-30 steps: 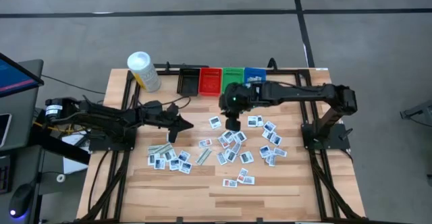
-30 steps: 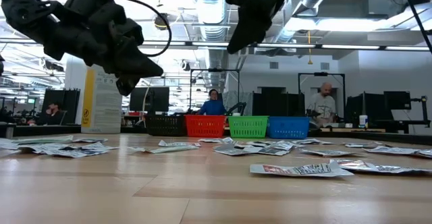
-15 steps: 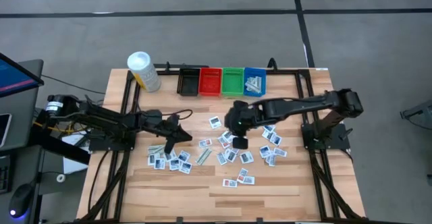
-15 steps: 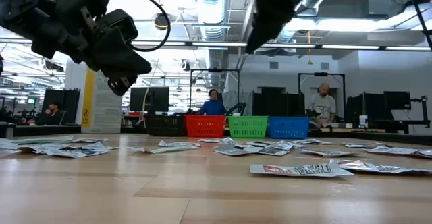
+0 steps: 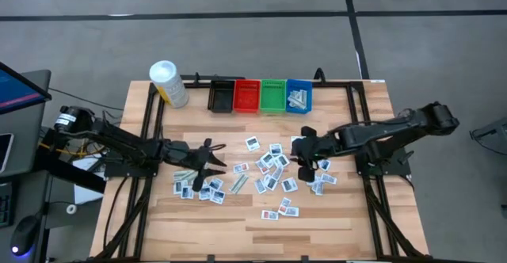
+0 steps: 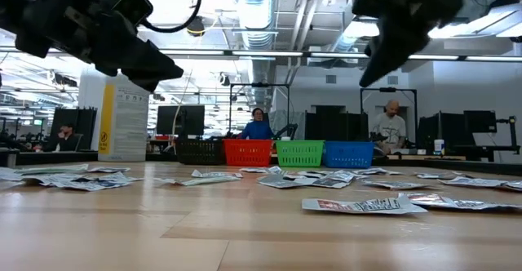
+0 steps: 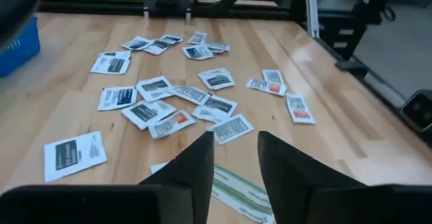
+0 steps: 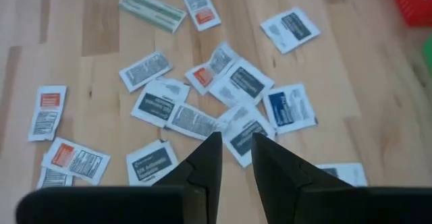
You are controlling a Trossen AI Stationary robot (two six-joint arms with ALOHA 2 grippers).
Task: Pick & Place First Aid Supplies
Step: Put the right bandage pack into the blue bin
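Hovering fingers [image 7: 233, 158] parted, packets [image 5: 273, 172] mid-table

We see a light wooden table [image 5: 333, 223] of long planks, edged by a black frame. Along its far side four small bins stand in a row, touching or nearly so: a black bin [image 5: 221, 96], a red bin [image 5: 246, 96], a green bin [image 5: 273, 95] and a blue bin [image 5: 299, 95]. At the far left corner stands a white canister [image 5: 169, 84] with a yellow stripe. Across the table's middle lie the first aid supplies [image 5: 269, 173], many small flat white packets, some overlapping, scattered in a loose band. Among them we find a pale-green strip [image 5: 239, 184] lying flat, and a small group of packets [image 5: 283, 209] lies nearer the front edge.
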